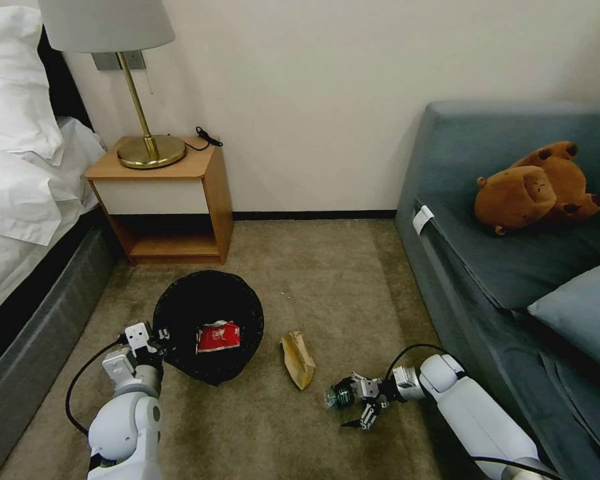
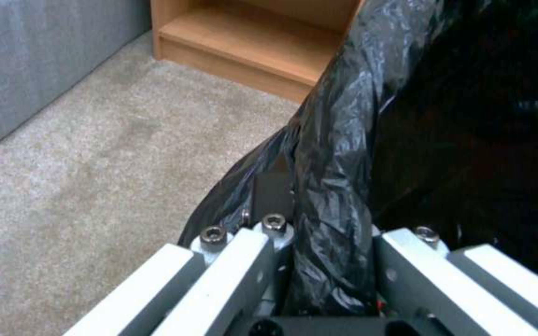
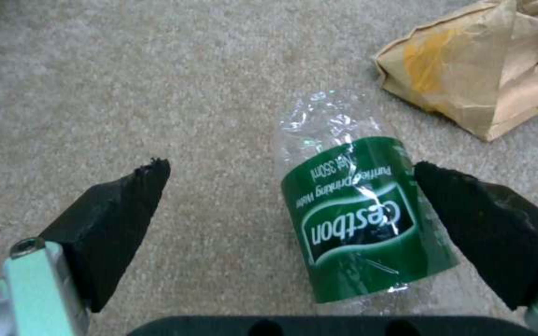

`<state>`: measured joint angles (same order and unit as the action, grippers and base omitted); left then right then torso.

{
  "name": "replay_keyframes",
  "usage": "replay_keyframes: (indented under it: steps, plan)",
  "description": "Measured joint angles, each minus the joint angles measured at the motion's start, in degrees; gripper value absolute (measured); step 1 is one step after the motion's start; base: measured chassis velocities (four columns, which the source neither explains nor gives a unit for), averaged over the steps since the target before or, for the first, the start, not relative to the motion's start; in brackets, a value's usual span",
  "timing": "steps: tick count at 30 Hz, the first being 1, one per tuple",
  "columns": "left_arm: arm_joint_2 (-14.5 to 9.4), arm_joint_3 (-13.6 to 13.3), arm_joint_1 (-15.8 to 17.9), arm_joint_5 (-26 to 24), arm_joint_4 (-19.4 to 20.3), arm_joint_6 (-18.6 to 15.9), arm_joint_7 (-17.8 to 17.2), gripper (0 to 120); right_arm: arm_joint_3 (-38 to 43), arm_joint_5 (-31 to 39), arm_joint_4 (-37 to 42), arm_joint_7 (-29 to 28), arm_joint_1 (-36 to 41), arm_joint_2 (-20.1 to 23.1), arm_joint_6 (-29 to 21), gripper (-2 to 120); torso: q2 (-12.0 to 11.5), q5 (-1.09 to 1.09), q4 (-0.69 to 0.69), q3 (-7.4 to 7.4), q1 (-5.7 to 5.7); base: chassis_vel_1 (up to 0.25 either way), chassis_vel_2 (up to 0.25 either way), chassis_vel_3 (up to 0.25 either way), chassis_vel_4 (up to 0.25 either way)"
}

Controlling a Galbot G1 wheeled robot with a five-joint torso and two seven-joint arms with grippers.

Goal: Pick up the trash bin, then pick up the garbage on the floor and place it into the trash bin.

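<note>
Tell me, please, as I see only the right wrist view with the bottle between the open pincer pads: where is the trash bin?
Observer: The trash bin is on the robot's left side, past the tan paper bag and in front of the nightstand.
Operator: Is anything gripping it?
Observer: Yes, the left pincer is shut on its bag-lined rim.
Operator: Is there anything inside?
Observer: A red-and-white wrapper lies in it.

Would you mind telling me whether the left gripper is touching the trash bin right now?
Touching. In the left wrist view the left gripper has the bag-covered rim of the trash bin pinched between its fingers, with no gap.
</note>
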<state>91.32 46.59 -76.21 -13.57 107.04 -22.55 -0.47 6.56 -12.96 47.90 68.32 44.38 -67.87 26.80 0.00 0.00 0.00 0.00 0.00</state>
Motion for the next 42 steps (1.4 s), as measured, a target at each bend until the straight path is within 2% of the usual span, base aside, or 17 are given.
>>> replay_keyframes:
  steps: [8,11,13,14,16,17,18,20,24,25,28,29,31,32,34,42]
  plan:
    - [0.02,0.02,0.0,-0.01,0.01,0.13,0.0,1,-0.08,0.41,0.01,-1.09,1.14,0.09,0.36,99,0.0,0.0,0.0,0.0,0.0,0.0,0.0,0.0,0.0]
    - [0.01,0.04,0.03,-0.01,0.01,0.14,-0.01,1,-0.08,0.38,-0.19,-1.28,1.25,0.02,0.76,92,0.0,0.0,0.0,0.0,0.0,0.0,0.0,0.0,0.0]
    - [-0.01,0.04,0.03,-0.03,0.01,0.15,-0.01,1,-0.05,0.44,-0.24,-1.4,1.28,0.03,0.9,82,0.0,0.0,0.0,0.0,0.0,0.0,0.0,0.0,0.0]
    - [-0.01,0.04,0.03,-0.03,0.01,0.15,-0.01,1,-0.05,0.44,-0.24,-1.4,1.28,0.03,0.9,82,0.0,0.0,0.0,0.0,0.0,0.0,0.0,0.0,0.0]
    - [-0.04,0.06,0.03,-0.07,-0.02,0.24,-0.01,1,0.0,0.54,-0.25,-1.68,1.3,0.17,0.98,68,0.0,0.0,0.0,0.0,0.0,0.0,0.0,0.0,0.0]
    - [-0.05,0.06,0.03,-0.08,-0.01,0.26,-0.01,1,0.02,0.58,-0.25,-1.75,1.32,0.26,0.98,63,0.0,0.0,0.0,0.0,0.0,0.0,0.0,0.0,0.0]
    - [-0.05,0.06,0.03,-0.08,-0.01,0.26,-0.01,1,0.02,0.58,-0.25,-1.75,1.32,0.26,0.98,63,0.0,0.0,0.0,0.0,0.0,0.0,0.0,0.0,0.0]
    - [-0.07,0.06,0.07,-0.11,-0.05,0.29,-0.01,1,0.04,0.64,-0.23,-1.95,1.44,0.33,1.01,51,0.0,0.0,0.0,0.0,0.0,0.0,0.0,0.0,0.0]
    - [-0.09,0.06,0.09,-0.12,-0.13,0.32,-0.01,1,0.06,0.72,-0.23,-2.24,1.49,0.34,1.02,42,0.0,0.0,0.0,0.0,0.0,0.0,0.0,0.0,0.0]
    - [-0.1,0.05,0.1,-0.13,-0.18,0.34,-0.01,1,0.06,0.77,-0.23,-2.43,1.52,0.33,1.03,36,0.0,0.0,0.0,0.0,0.0,0.0,0.0,0.0,0.0]
    - [-0.11,0.05,0.12,-0.14,-0.23,0.35,-0.01,1,0.05,0.78,-0.25,-2.63,1.53,0.32,1.05,31,0.0,0.0,0.0,0.0,0.0,0.0,0.0,0.0,0.0]
    - [-0.12,0.04,0.16,-0.15,-0.27,0.38,-0.01,1,0.01,0.82,-0.34,-2.92,1.52,0.3,1.11,23,0.0,0.0,0.0,0.0,0.0,0.0,0.0,0.0,0.0]
    - [-0.14,0.04,0.17,-0.16,-0.41,0.51,-0.01,1,-0.1,1.06,-0.39,-3.29,1.51,0.31,1.19,13,0.0,0.0,0.0,0.0,0.0,0.0,0.0,0.0,0.0]
    - [-0.14,0.04,0.17,-0.16,-0.41,0.51,-0.01,1,-0.1,1.06,-0.39,-3.29,1.51,0.31,1.19,13,0.0,0.0,0.0,0.0,0.0,0.0,0.0,0.0,0.0]
    - [-0.15,0.04,0.19,-0.17,-0.6,0.59,-0.01,1,-0.26,1.42,-0.35,-3.54,1.67,0.4,1.28,1,0.0,0.0,0.0,0.0,0.0,0.0,0.0,0.0,0.0]
    - [-0.23,0.03,0.26,-0.17,-0.61,0.61,-0.01,1,-0.39,1.56,-0.36,-3.89,1.81,0.29,1.42,0,0.0,0.0,0.0,0.0,0.0,0.0,0.0,0.0,0.0]
